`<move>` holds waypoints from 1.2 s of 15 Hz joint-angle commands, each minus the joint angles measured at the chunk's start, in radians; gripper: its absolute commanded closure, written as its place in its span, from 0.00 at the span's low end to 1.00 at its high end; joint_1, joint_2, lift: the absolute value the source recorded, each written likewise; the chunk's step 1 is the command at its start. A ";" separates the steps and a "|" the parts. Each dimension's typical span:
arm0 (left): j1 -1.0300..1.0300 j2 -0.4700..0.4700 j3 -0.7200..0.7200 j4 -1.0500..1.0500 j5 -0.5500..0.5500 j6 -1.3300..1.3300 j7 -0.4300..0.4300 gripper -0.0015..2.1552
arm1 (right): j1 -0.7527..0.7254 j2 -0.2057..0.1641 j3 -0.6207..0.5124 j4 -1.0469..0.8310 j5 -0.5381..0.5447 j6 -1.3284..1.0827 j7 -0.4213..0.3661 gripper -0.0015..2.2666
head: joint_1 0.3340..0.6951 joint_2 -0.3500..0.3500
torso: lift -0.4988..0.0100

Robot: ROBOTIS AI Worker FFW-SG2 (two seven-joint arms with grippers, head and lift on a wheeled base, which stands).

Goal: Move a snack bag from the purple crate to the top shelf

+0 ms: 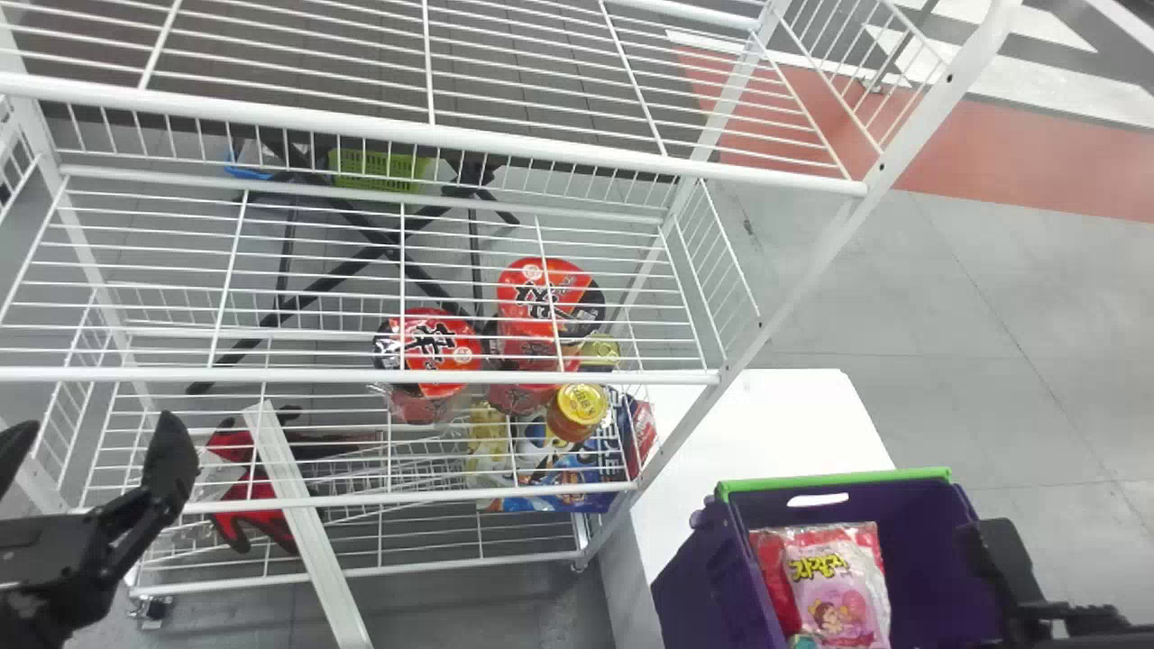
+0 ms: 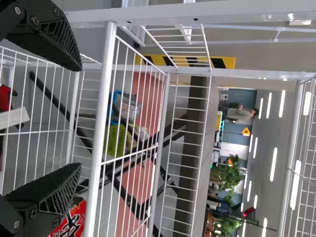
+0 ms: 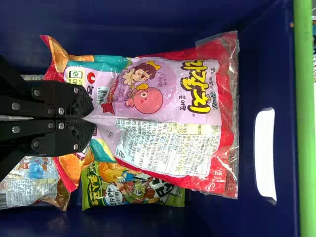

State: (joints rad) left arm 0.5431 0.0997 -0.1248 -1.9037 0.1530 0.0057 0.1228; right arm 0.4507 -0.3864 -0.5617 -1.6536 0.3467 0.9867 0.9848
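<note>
Right gripper [image 3: 94, 119]: fingers closed, apparently pinching a crease of film; inside the purple crate [image 1: 712, 577].
Snack bag [image 3: 168, 103]: pink and red, soft, lying face up in the crate; one end at the fingertips, the other towards the far wall with its handle hole [image 3: 265, 153].
Green bag [image 3: 133, 190]: beside the snack bag, partly under its edge, on the crate's right side.
Crate: green-rimmed, on the near part of the white table [image 1: 766, 424].
Left gripper [image 2: 80, 117]: fingers apart, nothing between; parked before the rack's left end.
Top shelf [image 1: 451, 135]: white wire, raised front rail, forward and left of the crate.
Noodle packs [image 1: 428, 351]: red, towards the right end of a lower shelf.
Step in hand, as judged: securing the bag and lifting it out.
Handling notes: the grip looks shallow, so test it with a small lift. Raise straight and slowly, keeping the loose end off the far rim and the green bag behind. Clear the rim fully before swinging left; a swaying bag could snag on the shelf's front rail.
</note>
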 commanded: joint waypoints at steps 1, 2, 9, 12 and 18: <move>0.000 0.000 -0.006 -0.002 -0.003 0.000 0.000 0.06 | 0.005 0.000 -0.004 -0.012 0.000 0.016 0.009 0.73 | 1.00 0.00 | 0.40; 0.000 0.000 -0.009 -0.002 -0.004 0.000 0.001 0.06 | 0.006 0.000 -0.007 -0.018 0.000 0.022 0.011 0.73 | 1.00 0.00 | 0.41; -0.002 0.000 -0.018 -0.003 -0.007 0.003 0.003 0.06 | 0.009 0.000 -0.020 -0.023 0.002 0.025 0.017 0.73 | 1.00 0.00 | 0.47; -0.005 0.000 -0.018 -0.002 -0.007 0.009 0.003 0.06 | 0.009 -0.002 -0.021 -0.023 0.000 0.019 0.017 0.73 | 1.00 0.00 | 0.49; -0.012 0.000 -0.018 0.011 -0.007 0.009 0.001 0.06 | 0.008 0.000 -0.024 -0.012 0.000 0.000 0.012 0.73 | 1.00 0.00 | 0.54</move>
State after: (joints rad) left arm 0.5313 0.0997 -0.1427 -1.8957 0.1457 0.0147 0.1243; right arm 0.4593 -0.3871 -0.5862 -1.6715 0.3467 0.9942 0.9985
